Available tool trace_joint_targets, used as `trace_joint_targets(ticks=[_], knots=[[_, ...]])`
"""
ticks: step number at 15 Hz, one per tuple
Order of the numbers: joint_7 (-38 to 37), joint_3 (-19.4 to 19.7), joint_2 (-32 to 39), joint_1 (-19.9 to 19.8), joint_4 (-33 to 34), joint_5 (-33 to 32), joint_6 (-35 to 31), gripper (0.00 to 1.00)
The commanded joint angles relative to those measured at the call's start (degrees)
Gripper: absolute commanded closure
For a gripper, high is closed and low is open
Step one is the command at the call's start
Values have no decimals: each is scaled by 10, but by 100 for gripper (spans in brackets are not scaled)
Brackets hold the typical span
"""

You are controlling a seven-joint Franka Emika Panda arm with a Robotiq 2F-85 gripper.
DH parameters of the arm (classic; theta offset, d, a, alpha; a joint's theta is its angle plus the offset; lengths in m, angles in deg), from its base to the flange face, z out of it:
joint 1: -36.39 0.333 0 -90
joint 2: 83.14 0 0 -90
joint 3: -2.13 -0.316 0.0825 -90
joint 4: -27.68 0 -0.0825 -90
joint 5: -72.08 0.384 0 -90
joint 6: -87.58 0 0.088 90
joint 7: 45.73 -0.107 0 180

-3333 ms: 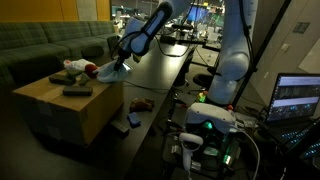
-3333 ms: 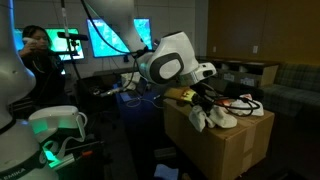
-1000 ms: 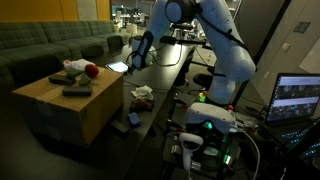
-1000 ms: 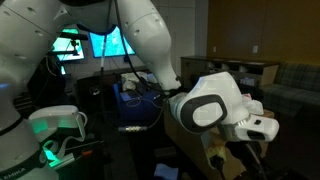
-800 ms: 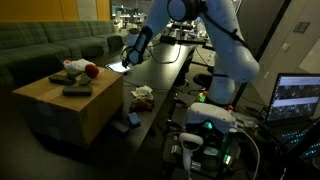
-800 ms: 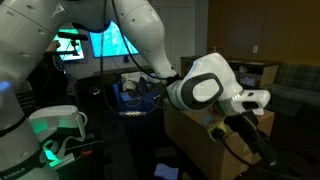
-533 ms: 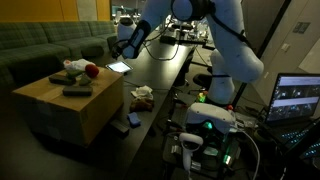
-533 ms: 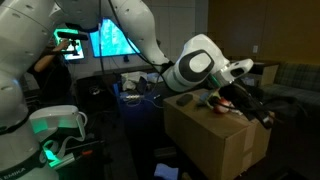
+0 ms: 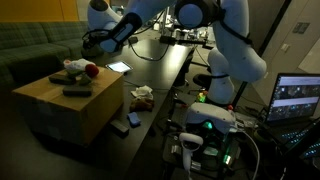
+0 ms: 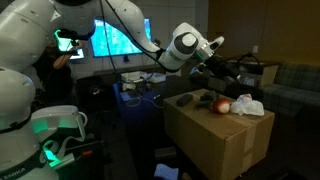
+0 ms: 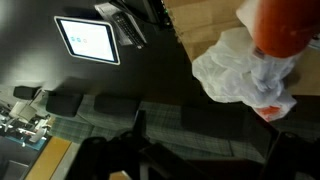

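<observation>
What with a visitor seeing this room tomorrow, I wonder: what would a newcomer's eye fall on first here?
The big white robot arm reaches across the dark room, its open gripper hanging above a cardboard box. On the box top, a red round object beside a crumpled white bundle stands out; a green-lit unit glows low in the foreground.

Your arm (image 9: pixel 228 40) consisted of glossy white, rounded links. A dark circular joint cap (image 10: pixel 183 43) marked the wrist end. Your gripper (image 10: pixel 232 70) was black throughout. Your white base (image 10: pixel 55 125) glowed green.
</observation>
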Motion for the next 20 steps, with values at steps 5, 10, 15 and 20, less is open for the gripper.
trace_joint_targets(ticks=[5, 10, 15, 20], knots=[[84, -165, 37, -163, 190, -25, 22, 0], [181, -341, 58, -319, 286, -26, 58, 0], [267, -459, 106, -418, 381, -12, 151, 0], [305, -500, 164, -451, 469, -10, 226, 0]])
